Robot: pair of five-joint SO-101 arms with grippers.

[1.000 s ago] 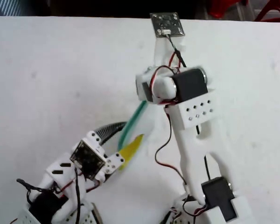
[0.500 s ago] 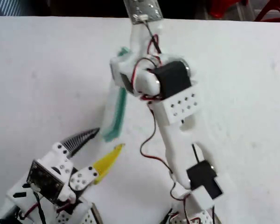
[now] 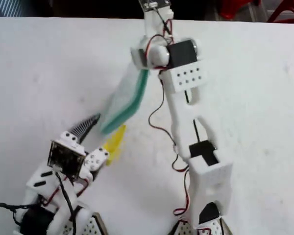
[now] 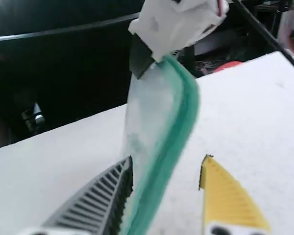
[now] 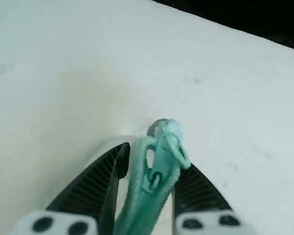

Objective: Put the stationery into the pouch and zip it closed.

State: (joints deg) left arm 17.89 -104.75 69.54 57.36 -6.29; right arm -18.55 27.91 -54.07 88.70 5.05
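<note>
- Since the earlier frames, the right arm has carried the pouch (image 3: 127, 100) toward 12 o'clock; the left gripper (image 3: 102, 134) drew back toward 7 o'clock and has now come up beside the pouch's lower end.
- The right gripper (image 5: 149, 164) is clenched on the pouch's green zipper edge, with the zipper pull (image 5: 165, 139) just past its fingers; the pouch hangs slanting from 12 o'clock down toward 8 o'clock over the table (image 3: 245, 98).
- The left gripper is released; in its wrist view the pouch's lower end sits between the grey finger (image 4: 95, 200) and the yellow finger (image 4: 225, 196), nearer the grey.
- We cannot tell whether stationery lies inside.
- In our judgement the left gripper should close squarely on the lower end to hold the pouch taut; any pull should run straight along the zipper line, since a slack pouch would likely twist.
- We find no legible writing or label.
</note>
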